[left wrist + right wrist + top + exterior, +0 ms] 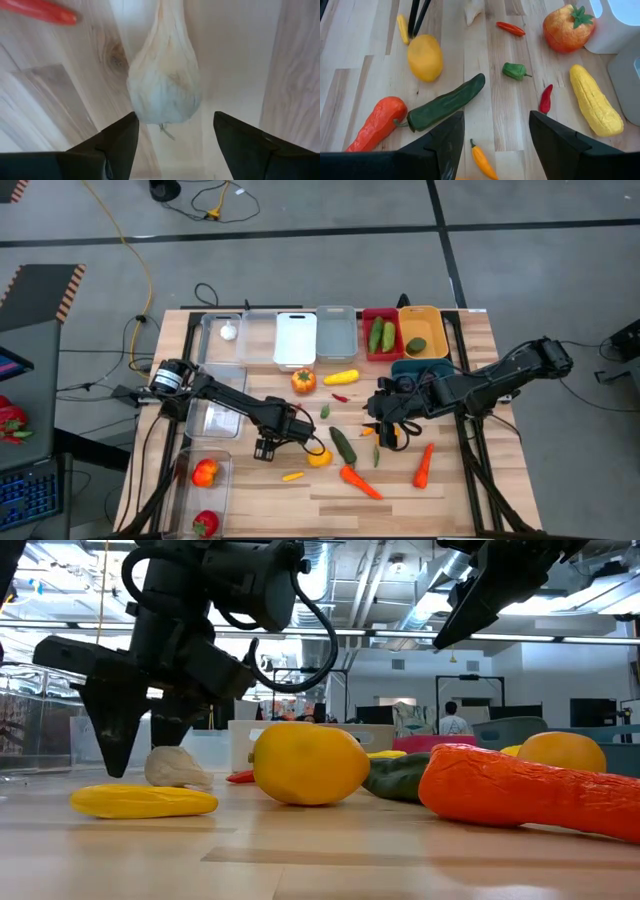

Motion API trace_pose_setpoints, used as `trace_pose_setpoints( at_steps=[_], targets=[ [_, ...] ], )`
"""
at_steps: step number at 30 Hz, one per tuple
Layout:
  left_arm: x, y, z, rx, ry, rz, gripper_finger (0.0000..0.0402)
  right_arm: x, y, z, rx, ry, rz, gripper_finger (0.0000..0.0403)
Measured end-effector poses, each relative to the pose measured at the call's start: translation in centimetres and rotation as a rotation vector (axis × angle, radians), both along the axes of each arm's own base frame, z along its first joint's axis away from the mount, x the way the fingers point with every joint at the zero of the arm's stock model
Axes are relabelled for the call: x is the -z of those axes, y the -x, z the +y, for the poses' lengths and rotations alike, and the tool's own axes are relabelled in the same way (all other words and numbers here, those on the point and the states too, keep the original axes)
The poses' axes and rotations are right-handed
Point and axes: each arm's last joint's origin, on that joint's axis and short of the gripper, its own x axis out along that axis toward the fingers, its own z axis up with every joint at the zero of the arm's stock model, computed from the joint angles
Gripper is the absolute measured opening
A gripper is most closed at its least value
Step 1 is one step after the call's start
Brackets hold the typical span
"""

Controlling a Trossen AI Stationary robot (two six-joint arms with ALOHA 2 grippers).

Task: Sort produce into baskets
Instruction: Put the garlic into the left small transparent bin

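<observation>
Item: white garlic bulb [164, 85], lying on the bare wood table [460, 490] between the spread fingers of the left gripper [265, 449], which points down over it with fingertips [120, 135] either side and not pinching, placed, by my reading, to close on it. Nearby stock: yellow lemon [308, 764] just beside the garlic, a small yellow chili [143, 801] in front, dark green cucumber [445, 103] and orange carrot [377, 122] further along. Right gripper [385, 427] hangs spread and empty above the scattered chilies; the baskets [335, 332] line the table's far edge, so the garlic must travel there.
</observation>
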Motion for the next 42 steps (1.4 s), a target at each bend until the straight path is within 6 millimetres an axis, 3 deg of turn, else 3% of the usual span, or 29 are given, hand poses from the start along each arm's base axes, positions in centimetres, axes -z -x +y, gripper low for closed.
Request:
trace_pose_setpoints(
  at_steps=[18, 32, 37, 42],
  targets=[
    [0.1, -1.7, -0.3, 0.003, 0.001, -0.181, 0.0243, 0.0, 0.0, 0.0, 0.000, 0.000, 0.000, 0.0250],
    [0.0, -1.6, -0.4, -0.001, 0.048, -0.167, 0.0126, 0.0, 0.0, 0.0, 0.000, 0.000, 0.000, 0.0250],
    [-1.2, -2.0, -0.3, 0.016, 0.056, -0.143, 0.0135, 0.0, 0.0, 0.0, 0.000, 0.000, 0.000, 0.0250],
    [-3.8, -2.4, 1.4, 0.017, 0.012, -0.125, 0.0144, 0.0, 0.0, 0.0, 0.000, 0.000, 0.000, 0.0250]
  ],
)
